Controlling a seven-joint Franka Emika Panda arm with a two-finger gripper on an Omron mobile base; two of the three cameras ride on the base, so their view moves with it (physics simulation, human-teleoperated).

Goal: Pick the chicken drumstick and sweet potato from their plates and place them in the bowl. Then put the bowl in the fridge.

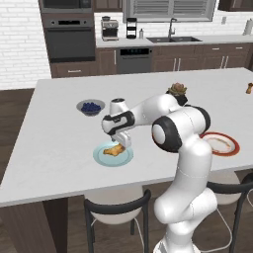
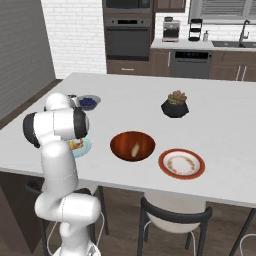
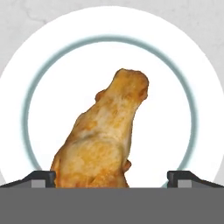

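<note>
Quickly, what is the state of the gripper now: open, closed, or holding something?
Gripper: open, holding nothing, its fingertips either side of the chicken drumstick on the light blue plate.

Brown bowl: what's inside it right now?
The brown bowl holds one pale oblong piece, the sweet potato. Nothing else shows inside. The drumstick lies on the blue plate.
</note>
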